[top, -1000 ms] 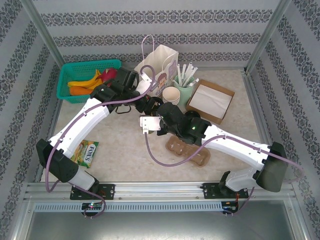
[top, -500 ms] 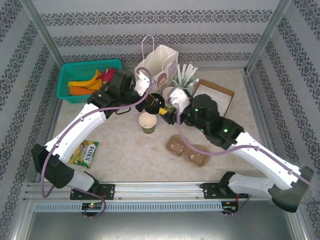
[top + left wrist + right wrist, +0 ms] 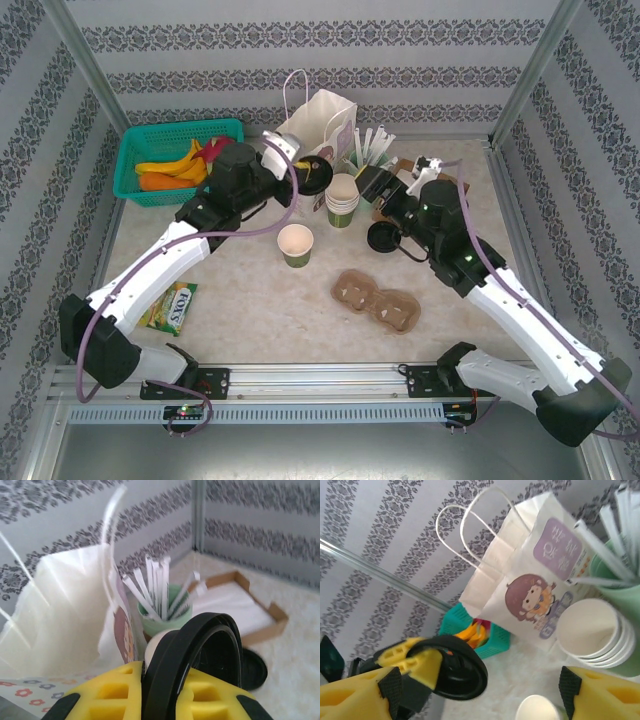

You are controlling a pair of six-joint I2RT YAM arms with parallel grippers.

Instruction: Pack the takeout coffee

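Plainly, the white paper bag [image 3: 322, 128] with a cartoon girl and a purple label [image 3: 559, 548] stands at the back, where the left gripper [image 3: 308, 178] clamps a round black plastic lid [image 3: 200, 650]. The right gripper [image 3: 370, 186], fingers spread wide, hovers beside the stacked paper cups [image 3: 342, 200]. The small cream-and-dark-green paper cup [image 3: 296, 245] stands open-topped mid-table, apart from a green packet [image 3: 170, 305] marked "FOX'S".

Left end effector [image 3: 303, 178] pinches a black lid [image 3: 215, 650]; right end effector [image 3: 480, 687] gapes wide.

Damask-striped walls [image 3: 320, 40] — beige tabletop [image 3: 260, 300].
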